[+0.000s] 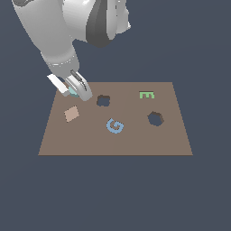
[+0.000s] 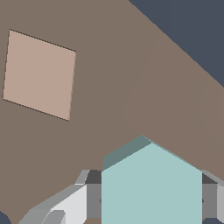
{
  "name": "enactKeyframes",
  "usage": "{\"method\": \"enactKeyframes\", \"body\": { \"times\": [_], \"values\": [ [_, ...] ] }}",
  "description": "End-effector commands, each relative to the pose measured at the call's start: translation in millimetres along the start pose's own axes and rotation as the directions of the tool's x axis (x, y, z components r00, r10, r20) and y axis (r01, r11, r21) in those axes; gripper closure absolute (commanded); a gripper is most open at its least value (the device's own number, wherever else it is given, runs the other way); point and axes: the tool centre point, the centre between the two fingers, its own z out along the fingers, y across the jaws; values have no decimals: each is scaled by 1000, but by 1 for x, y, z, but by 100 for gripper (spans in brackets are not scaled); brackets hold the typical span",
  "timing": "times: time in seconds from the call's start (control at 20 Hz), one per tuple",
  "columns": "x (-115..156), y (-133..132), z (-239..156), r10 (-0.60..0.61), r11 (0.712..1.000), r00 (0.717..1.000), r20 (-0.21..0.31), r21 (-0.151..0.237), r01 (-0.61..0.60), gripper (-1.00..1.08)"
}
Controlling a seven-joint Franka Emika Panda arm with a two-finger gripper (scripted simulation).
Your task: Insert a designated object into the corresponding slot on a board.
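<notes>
Closest in, the wrist view showed the small pale teal hexagonal block [image 2: 151,186] filling the space between the grey fingers [image 2: 94,199] of the gripper [image 2: 151,201], a finger at each of its flat sides, so the jaws were closed on it; beyond it lay the flat brown rectangular board [image 2: 131,87], with the tan square tile [image 2: 38,74] a little way off on its surface. In the exterior view the gripper [image 1: 77,91] sat low at the board's [image 1: 135,140] far corner on the exterior view's left, only a sliver of the teal block [image 1: 72,94] showing beside the fingers; the tan tile [image 1: 71,113] lay just in front; the lobed dark hole [image 1: 103,100] was near the gripper; the blue letter G [image 1: 115,126] lay mid-board; the dark hexagon-shaped hole [image 1: 155,118] was well apart, toward the exterior view's right; a green letter E [image 1: 146,94] lay behind it.
</notes>
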Motion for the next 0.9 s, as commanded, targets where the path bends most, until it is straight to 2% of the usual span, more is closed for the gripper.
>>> {"method": "enactKeyframes", "body": {
  "times": [0.0,0.3,0.55,0.85],
  "values": [
    [0,0,0,0,1000,1000,0,0,0,108],
    [3,-4,0,-26,1000,1000,0,0,26,108],
    [10,-17,-1,-105,995,995,0,0,105,108],
    [23,-46,-2,-268,963,963,0,0,268,108]
  ]
}}
